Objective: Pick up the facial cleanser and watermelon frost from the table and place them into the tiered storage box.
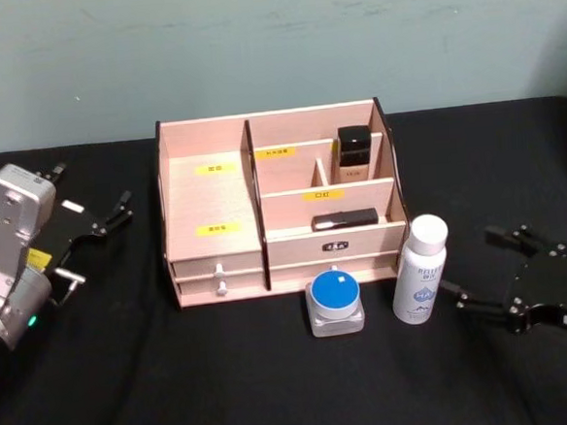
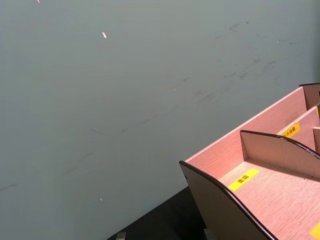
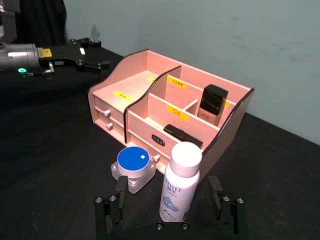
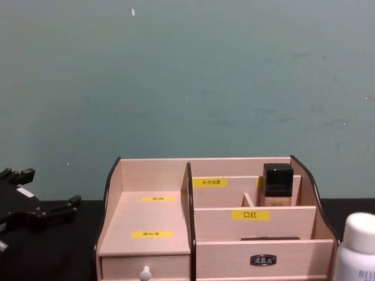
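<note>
White bottle (image 1: 421,279) upright, cap up, just before tiered storage box (image 1: 209,193)

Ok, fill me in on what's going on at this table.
Nothing is held yet. The white bottle and the blue-lidded jar stand on the black table in front of the tiered storage box. The right gripper sits open just right of the bottle, fingers pointing toward it. The left gripper is open at the box's left side, away from both items. The box already holds a black-capped bottle.
</note>
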Robot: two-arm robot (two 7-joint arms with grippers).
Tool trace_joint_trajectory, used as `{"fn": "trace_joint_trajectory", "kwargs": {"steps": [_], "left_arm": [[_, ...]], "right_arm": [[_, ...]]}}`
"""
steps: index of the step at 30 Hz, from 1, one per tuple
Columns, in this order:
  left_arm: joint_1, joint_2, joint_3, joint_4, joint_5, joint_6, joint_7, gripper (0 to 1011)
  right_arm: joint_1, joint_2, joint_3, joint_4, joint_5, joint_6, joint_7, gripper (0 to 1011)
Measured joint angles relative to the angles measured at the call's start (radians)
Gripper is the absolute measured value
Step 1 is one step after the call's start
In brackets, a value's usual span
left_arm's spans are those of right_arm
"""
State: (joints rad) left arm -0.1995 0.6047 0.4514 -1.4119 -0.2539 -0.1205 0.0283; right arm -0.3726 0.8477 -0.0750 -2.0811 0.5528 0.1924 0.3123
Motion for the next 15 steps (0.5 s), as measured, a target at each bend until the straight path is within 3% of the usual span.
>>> {"fn": "trace_joint_trajectory", "kwargs": {"steps": [6, 15], "left_arm": [[0.000, 0.000, 0.000, 0.000, 0.000, 0.000, 0.000, 1001], [0.000, 0.000, 0.000, 0.000, 0.000, 0.000, 0.000, 1001]], "right_arm": [[0.069, -0.038, -0.063, 0.065, -0.032, 0.018, 0.017, 1002], [0.145, -0.087, -0.116, 0.146, -0.075, 0.027, 0.045, 1002]]}}
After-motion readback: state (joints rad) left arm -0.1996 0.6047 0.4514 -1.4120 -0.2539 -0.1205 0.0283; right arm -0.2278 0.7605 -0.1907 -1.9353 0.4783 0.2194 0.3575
